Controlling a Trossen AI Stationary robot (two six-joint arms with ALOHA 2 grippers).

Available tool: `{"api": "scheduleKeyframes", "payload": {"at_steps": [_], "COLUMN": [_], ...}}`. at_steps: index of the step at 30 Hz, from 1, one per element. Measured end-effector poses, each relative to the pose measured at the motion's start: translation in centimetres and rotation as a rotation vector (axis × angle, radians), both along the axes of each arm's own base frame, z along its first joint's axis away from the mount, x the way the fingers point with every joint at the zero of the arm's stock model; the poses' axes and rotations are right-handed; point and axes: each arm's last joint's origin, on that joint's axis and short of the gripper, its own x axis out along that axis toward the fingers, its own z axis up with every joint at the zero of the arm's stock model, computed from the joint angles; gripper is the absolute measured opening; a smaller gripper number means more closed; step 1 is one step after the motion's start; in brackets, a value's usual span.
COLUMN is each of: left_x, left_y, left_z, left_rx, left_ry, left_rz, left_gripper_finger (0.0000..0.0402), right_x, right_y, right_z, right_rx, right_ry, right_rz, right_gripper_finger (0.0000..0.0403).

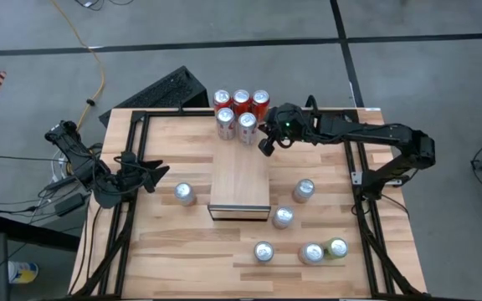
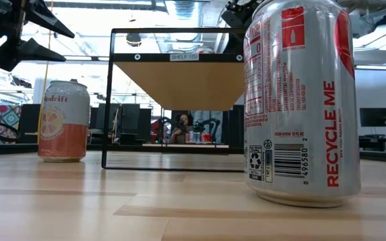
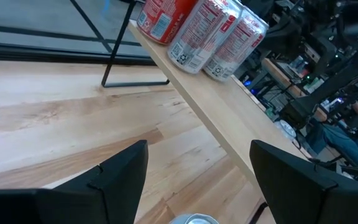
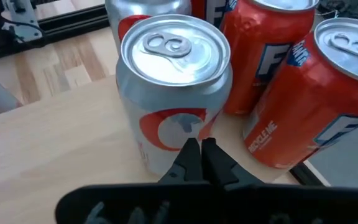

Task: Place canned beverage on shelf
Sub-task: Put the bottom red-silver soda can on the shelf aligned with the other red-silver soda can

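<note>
The canned beverages are sitting in two sets, one on the shelf and one on the tabletop (image 1: 157,251); none is being held.

Left side: the left gripper (image 1: 159,173) is hovering near the left edge of the table, fingers spread with nothing between them. In the left wrist view the two dark fingers (image 3: 114,177) are standing well apart, and a can top (image 3: 191,219) is showing just between and below them. That matches the silver can (image 1: 184,194) lying just beside the gripper, near the shelf's left side. In the low view this is probably the orange-and-white can (image 2: 63,121), standing upright.

Centre: the shelf (image 1: 239,191), a narrow platform with a light wood top, is sitting mid-table. Its top is carrying cans. At the far end of the shelf top, five cans (image 1: 241,113) are standing upright in a tight cluster: three red behind, two silver-and-red in front.

Right side: the right gripper (image 1: 266,140) is hanging just beside that cluster, fingers pressed together and pinching nothing. In the right wrist view the closed tips are pointing at the side of a silver-and-red can (image 4: 173,87), with red cans (image 4: 319,93) touching beside it.

Right front: five more cans are standing loose, one (image 1: 304,190) near the shelf, one (image 1: 284,217) at its front corner, one (image 1: 264,252) further forward, and a pair (image 1: 323,251) touching.
</note>
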Motion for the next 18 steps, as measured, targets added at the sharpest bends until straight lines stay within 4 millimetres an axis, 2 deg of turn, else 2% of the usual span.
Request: {"api": "scheduleKeyframes", "payload": {"at_steps": [9, 18], "left_x": [0.0, 0.0], "left_y": [0.0, 0.0], "left_z": [0.0, 0.0], "left_rx": [-0.009, -0.01], "left_ry": [0.0, -0.001], "left_rz": [-0.005, -0.005], "left_gripper_finger": [0.027, 0.027], "right_x": [0.4, 0.9], "right_y": [2.1, 0.7], "right_z": [0.1, -0.3], "right_rx": [0.027, 0.004], "right_ry": [-0.007, -0.025], "right_rz": [0.069, 0.04], "right_gripper_finger": [0.0, 0.0]}}
